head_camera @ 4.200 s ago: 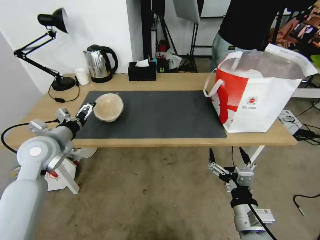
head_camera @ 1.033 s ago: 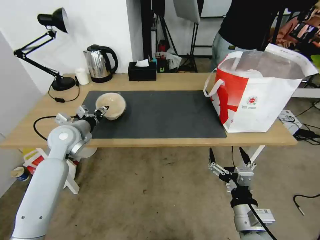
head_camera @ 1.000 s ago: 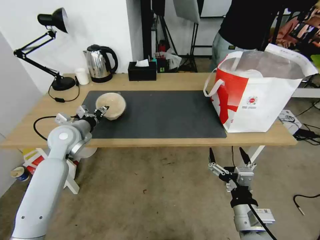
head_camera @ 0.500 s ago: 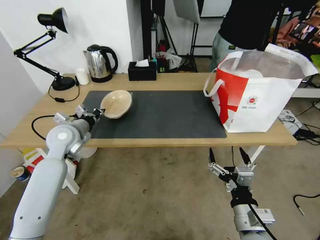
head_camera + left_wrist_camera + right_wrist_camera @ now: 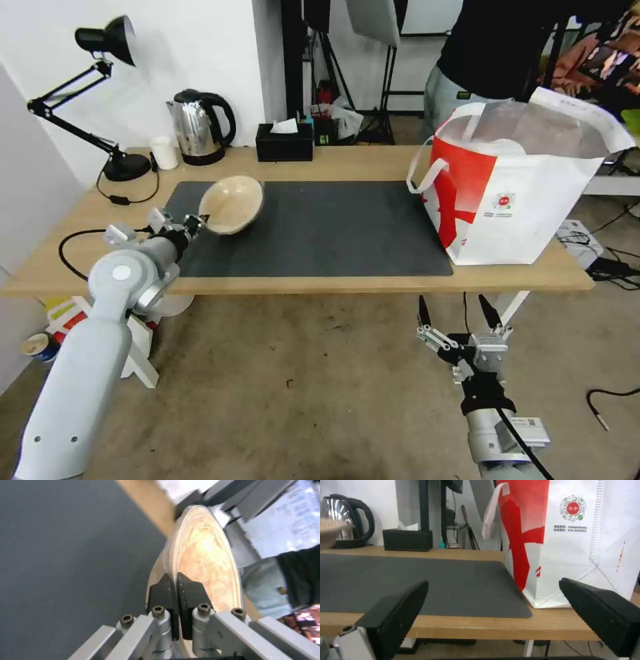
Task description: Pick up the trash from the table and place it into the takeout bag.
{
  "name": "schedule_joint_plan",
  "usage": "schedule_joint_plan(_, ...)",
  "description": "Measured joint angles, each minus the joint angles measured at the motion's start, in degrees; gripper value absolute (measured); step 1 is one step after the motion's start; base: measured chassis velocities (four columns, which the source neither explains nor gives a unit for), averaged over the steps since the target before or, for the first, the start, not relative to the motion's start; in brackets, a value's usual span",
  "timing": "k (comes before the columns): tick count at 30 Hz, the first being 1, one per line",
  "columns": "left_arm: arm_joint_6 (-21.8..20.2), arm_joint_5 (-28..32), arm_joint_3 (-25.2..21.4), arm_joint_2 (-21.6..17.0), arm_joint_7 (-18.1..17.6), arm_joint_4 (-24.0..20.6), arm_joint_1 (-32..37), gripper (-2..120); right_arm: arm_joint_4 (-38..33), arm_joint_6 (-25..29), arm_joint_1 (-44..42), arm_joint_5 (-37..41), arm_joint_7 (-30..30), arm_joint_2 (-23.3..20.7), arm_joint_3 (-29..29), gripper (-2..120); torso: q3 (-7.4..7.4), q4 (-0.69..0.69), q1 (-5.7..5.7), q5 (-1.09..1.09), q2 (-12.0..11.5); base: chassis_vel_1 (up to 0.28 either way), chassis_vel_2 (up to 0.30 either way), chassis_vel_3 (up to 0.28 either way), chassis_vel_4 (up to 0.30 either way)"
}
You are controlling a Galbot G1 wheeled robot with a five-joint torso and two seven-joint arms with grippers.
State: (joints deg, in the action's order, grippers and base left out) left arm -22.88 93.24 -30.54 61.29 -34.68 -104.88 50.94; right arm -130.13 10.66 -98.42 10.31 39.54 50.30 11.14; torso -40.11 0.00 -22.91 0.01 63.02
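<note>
1. Left of the dark grey mat's (image 5: 313, 227) centre, the left gripper (image 5: 197, 221) has its jaws pinched nearly shut on the rim of the round beige bowl (image 5: 231, 205), one finger inside the wall and one outside, as the left wrist view shows (image 5: 175, 590).

2. Earlier the bowl sat on the mat's left end; now it hangs tilted above that same end, mouth tipped toward the camera — lifted clear, it appears, though the gap beneath is hard to judge from the head view.

3. That puts the pick-up stage of this item behind the robot; the carry across the mat to the bag is, by this reading, what remains.

4. Against the frame of four seconds ago, the left arm has swung in from beside the mat, and the bowl has risen and shifted slightly toward the mat's far edge.

5. Off the mat's right end stands the takeout bag (image 5: 527, 193), mouth open, on the table (image 5: 347, 163).

6. Below the table's front edge, right of the mat, the right gripper (image 5: 460, 313) hangs parked — jaws spread wide, holding nothing.
</note>
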Motion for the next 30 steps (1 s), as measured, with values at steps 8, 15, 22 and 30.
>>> schedule_joint_plan(8, 0.8, 2.2, 0.7, -2.4, 2.4, -2.0, -2.2, 0, 0.0, 0.0, 0.0, 0.0, 0.0, 0.0, 0.0, 100, 0.00, 0.00, 0.00, -0.01, 0.0, 0.000, 0.000, 0.000, 0.000)
schedule_joint_plan(15, 1.4, 3.1, 1.7, -4.8, 6.4, -2.6, -4.3, 0, 0.0, 0.0, 0.0, 0.0, 0.0, 0.0, 0.0, 100, 0.00, 0.00, 0.00, -0.02, 0.0, 0.000, 0.000, 0.000, 0.000)
schedule_joint_plan(22, 1.6, 4.4, 6.2, -9.0, 13.9, -0.8, -10.8, 0, 0.0, 0.0, 0.0, 0.0, 0.0, 0.0, 0.0, 100, 0.00, 0.00, 0.00, -0.01, 0.0, 0.000, 0.000, 0.000, 0.000)
schedule_joint_plan(30, 1.7, 5.2, 13.8, -9.6, 18.0, 2.3, -19.7, 0, 0.0, 0.0, 0.0, 0.0, 0.0, 0.0, 0.0, 100, 0.00, 0.00, 0.00, 0.00, 0.0, 0.000, 0.000, 0.000, 0.000)
